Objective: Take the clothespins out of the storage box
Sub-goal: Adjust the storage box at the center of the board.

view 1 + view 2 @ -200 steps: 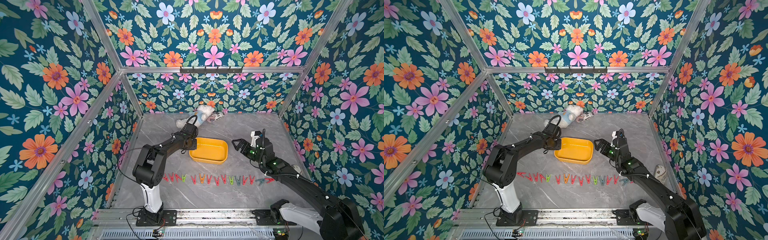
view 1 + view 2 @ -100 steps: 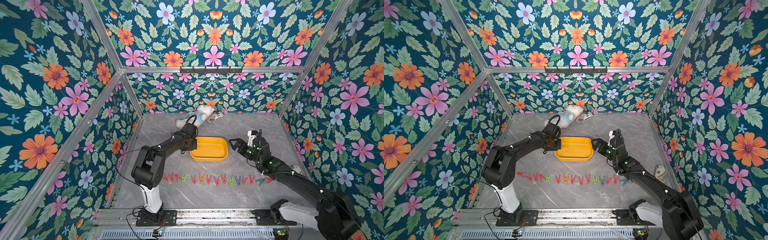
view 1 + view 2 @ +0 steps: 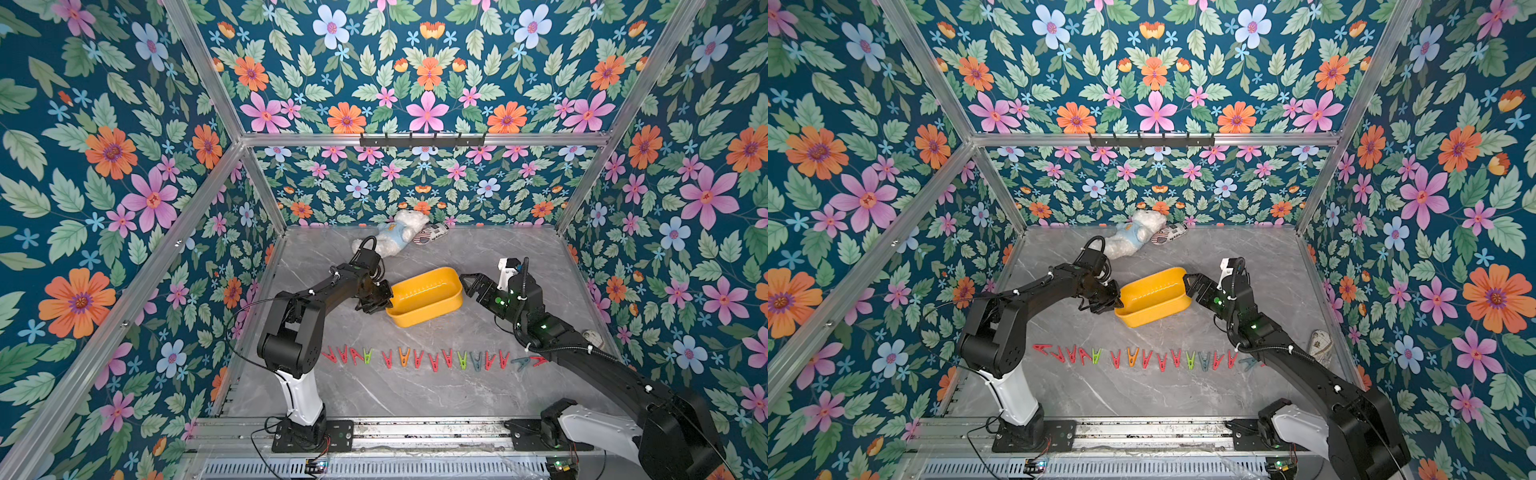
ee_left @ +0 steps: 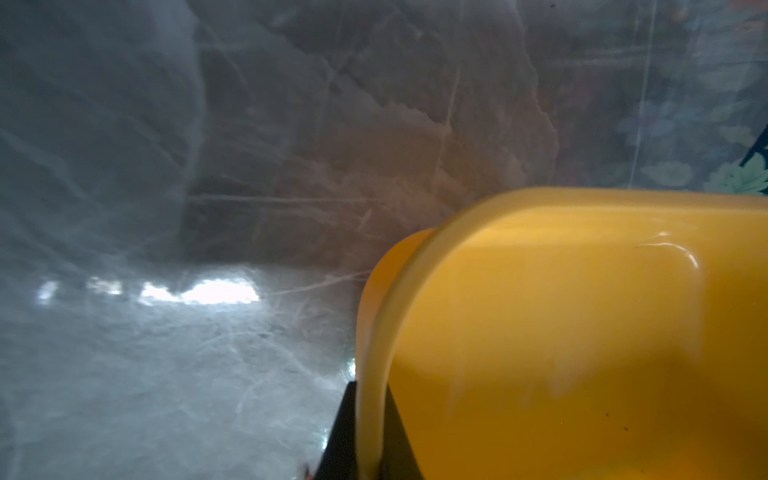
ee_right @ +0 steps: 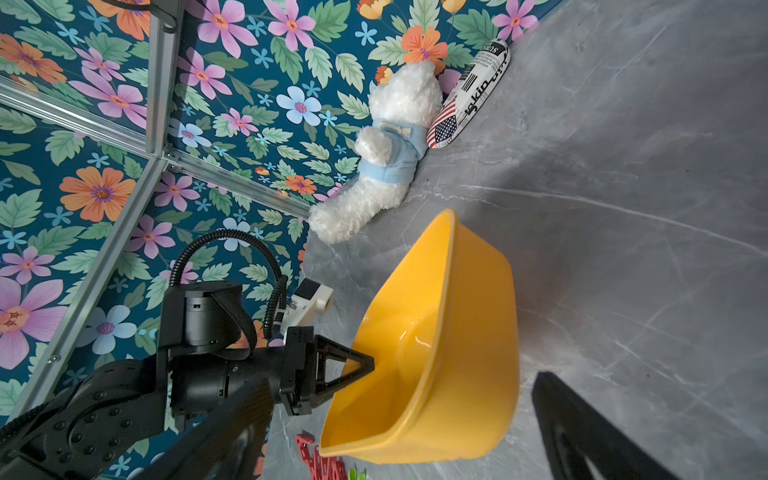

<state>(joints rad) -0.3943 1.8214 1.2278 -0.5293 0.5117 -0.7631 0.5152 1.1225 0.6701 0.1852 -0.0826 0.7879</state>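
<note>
The yellow storage box (image 3: 428, 295) (image 3: 1154, 297) sits mid-table, tilted and turned slightly, and no clothespin shows inside it. My left gripper (image 3: 384, 297) (image 3: 1117, 299) is shut on the rim of its left end. In the left wrist view the rim (image 4: 374, 374) runs between the two black fingers (image 4: 343, 436). My right gripper (image 3: 467, 282) (image 3: 1187, 282) stands open right at the box's right end, holding nothing; one finger (image 5: 582, 436) shows beside the box (image 5: 457, 353). The clothespins (image 3: 432, 359) (image 3: 1146, 357) (image 5: 320, 461) lie in a row on the table in front of the box.
A white teddy bear (image 3: 390, 239) and a printed pouch (image 3: 432, 233) lie against the back wall. A small patterned object (image 3: 1320, 345) rests by the right wall. Floral walls enclose the grey table on three sides.
My left gripper has closed on the box's left rim, and the box has tilted and turned a little. My right gripper has stayed close to the box's right end.
</note>
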